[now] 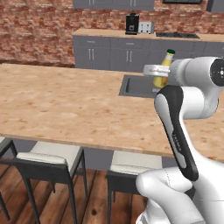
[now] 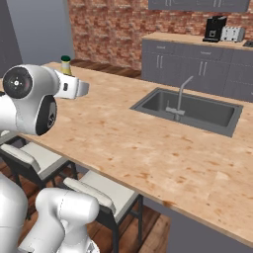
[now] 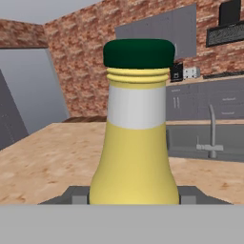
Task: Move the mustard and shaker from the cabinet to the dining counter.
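The mustard point(image 3: 136, 143), a yellow bottle with a dark green cap, stands upright between my fingertips point(image 3: 78, 194). My gripper point(image 3: 133, 196) is shut on its middle. From the left base view the mustard point(image 1: 162, 70) hangs above the dining counter point(image 1: 65, 100) beside the dark sink point(image 1: 135, 85). In the right base view just its green cap and neck point(image 2: 65, 63) rise behind my arm over the dining counter point(image 2: 148, 148). Grey cabinet doors point(image 3: 157, 28) hang on the brick wall far behind. The shaker is out of view.
A faucet point(image 2: 180, 94) stands at the sink point(image 2: 192, 108). Grey-cushioned stools point(image 1: 48, 159) point(image 2: 99, 195) line the counter's near side. On the far wood counter are a black coffee machine point(image 1: 132, 23) and a toaster point(image 1: 145, 27).
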Controlling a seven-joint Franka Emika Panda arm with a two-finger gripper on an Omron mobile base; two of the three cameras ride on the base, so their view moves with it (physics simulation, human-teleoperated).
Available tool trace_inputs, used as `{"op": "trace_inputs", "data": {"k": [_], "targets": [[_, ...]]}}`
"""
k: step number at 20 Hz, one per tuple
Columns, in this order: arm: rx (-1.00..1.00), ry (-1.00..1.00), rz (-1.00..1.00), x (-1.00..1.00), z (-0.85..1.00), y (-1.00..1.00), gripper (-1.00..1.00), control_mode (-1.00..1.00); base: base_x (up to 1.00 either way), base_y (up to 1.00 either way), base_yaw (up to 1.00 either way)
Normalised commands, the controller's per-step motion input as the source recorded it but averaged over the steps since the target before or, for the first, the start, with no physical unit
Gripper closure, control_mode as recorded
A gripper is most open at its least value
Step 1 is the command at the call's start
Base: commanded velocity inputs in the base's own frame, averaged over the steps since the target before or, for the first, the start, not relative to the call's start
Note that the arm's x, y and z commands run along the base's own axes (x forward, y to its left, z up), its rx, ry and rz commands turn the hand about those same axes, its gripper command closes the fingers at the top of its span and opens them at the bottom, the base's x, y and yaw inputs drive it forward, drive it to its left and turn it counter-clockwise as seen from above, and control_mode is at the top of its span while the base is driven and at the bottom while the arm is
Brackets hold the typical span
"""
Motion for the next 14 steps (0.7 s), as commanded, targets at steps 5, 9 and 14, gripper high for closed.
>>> {"op": "trace_inputs", "data": {"k": [5,9,14], "targets": [[0.00,0.00,0.00,0.00,0.00,0.00,1.00,1.00,0.07,0.00,-0.01],[0.00,0.00,0.00,0.00,0.00,0.00,1.00,1.00,0.00,0.00,0.00],[0.00,0.00,0.00,0.00,0.00,0.00,1.00,1.00,0.00,0.00,0.00]]}}
